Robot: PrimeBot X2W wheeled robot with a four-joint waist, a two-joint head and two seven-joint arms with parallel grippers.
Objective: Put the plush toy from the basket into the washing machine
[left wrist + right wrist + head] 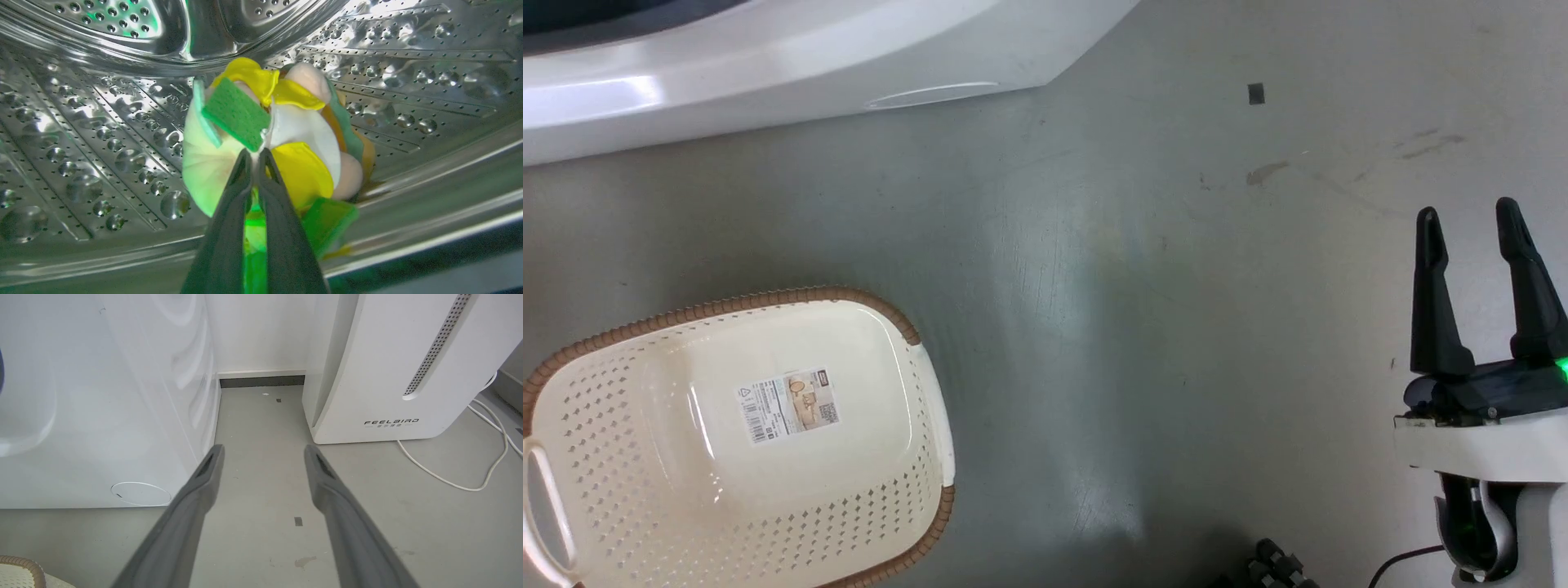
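Left tool (256,157) is pinching the plush toy (302,134) inside the steel drum (102,122) of the washing machine (768,65).
Its fingers are pressing together on the toy's white fabric beside the green tag, the toy hanging close to the perforated drum wall. Right tool (1467,211) is hovering above the grey floor (1135,327), fingers spread wide apart, while the basket (882,506) is sitting on that floor near the washer's white front.
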